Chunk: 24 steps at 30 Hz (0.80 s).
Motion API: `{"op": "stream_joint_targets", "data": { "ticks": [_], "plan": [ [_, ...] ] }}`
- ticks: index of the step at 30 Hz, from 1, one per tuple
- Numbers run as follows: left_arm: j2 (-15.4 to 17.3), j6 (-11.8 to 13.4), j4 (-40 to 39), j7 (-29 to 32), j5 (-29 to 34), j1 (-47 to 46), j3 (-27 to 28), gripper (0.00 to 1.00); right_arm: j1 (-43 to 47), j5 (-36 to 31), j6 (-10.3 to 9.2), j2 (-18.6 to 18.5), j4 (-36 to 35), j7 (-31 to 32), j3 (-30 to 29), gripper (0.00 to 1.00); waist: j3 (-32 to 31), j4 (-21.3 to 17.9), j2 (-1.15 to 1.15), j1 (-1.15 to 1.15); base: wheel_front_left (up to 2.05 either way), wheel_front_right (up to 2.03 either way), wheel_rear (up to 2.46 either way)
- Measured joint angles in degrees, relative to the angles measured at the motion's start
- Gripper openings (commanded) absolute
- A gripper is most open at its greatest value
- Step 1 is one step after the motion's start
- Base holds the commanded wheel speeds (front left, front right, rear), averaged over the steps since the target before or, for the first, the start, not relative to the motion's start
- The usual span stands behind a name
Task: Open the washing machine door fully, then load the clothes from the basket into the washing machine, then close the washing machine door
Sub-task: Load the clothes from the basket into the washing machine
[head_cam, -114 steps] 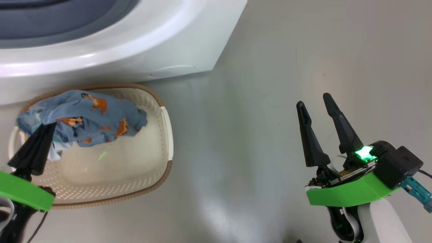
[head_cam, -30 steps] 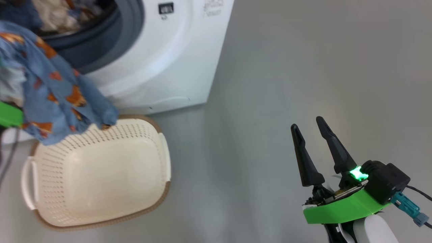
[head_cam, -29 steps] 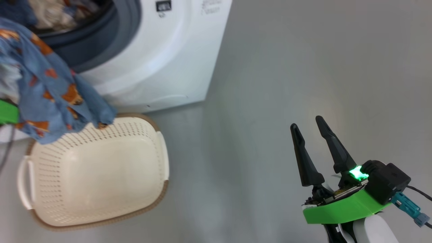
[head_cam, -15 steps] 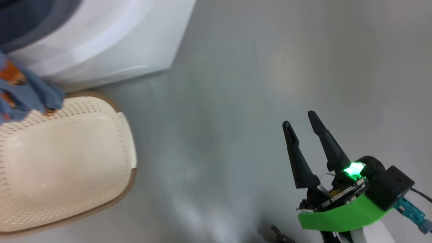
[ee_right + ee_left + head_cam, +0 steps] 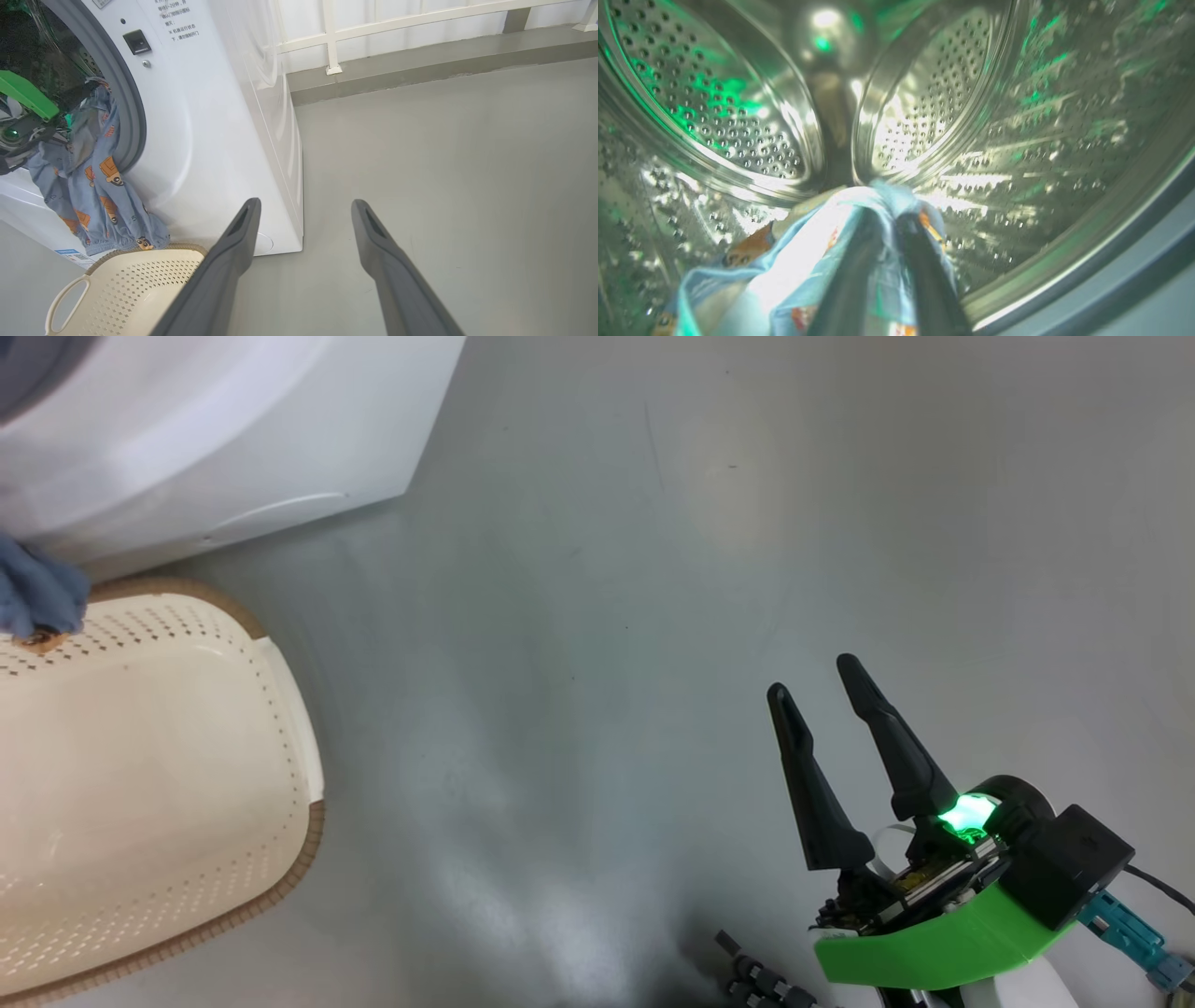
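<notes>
In the left wrist view my left gripper [image 5: 889, 217] is inside the perforated steel drum [image 5: 738, 116] of the washing machine [image 5: 210, 116]. Its fingers are nearly together, with a light blue printed garment [image 5: 803, 252] pinched between and draped over them. The right wrist view shows this piece of the clothes [image 5: 93, 186] trailing out of the grey gasket [image 5: 126, 107] down to the basket [image 5: 131, 289]. A blue corner of it [image 5: 33, 597] touches the basket rim [image 5: 289, 859]. My right gripper [image 5: 812, 679] hovers open over the floor, holding nothing. The washing machine door is out of view.
The cream basket interior [image 5: 140, 756] shows bare plastic. Grey floor [image 5: 607, 569] stretches to the right of the machine. A white railing and low kerb [image 5: 420, 51] run behind it. A blue label [image 5: 70, 254] marks the machine's lower corner.
The garment has gone from the basket up into the drum mouth with my left gripper. The head camera has swung right, shifting machine and basket to the left. The right gripper has stayed open.
</notes>
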Motion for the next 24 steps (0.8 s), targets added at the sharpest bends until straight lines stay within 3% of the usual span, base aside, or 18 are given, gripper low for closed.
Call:
{"op": "stream_joint_targets", "data": {
  "ticks": [9,24],
  "plan": [
    [-0.59,0.0,2.34,3.13,-0.1,0.01,-2.02,1.0,-0.35,0.0,0.0,0.0,0.52,0.0,0.07,1.0,-0.64,1.26,0.0,0.0,0.0,0.0,0.0],
    [-2.02,0.0,-1.42,-0.1,-3.14,8.22,-3.37,1.0,-2.13,-0.02,0.0,-0.03,2.57,0.0,-1.92,1.0,-3.99,5.57,0.0,0.0,0.0,0.0,0.0]
  ]
}}
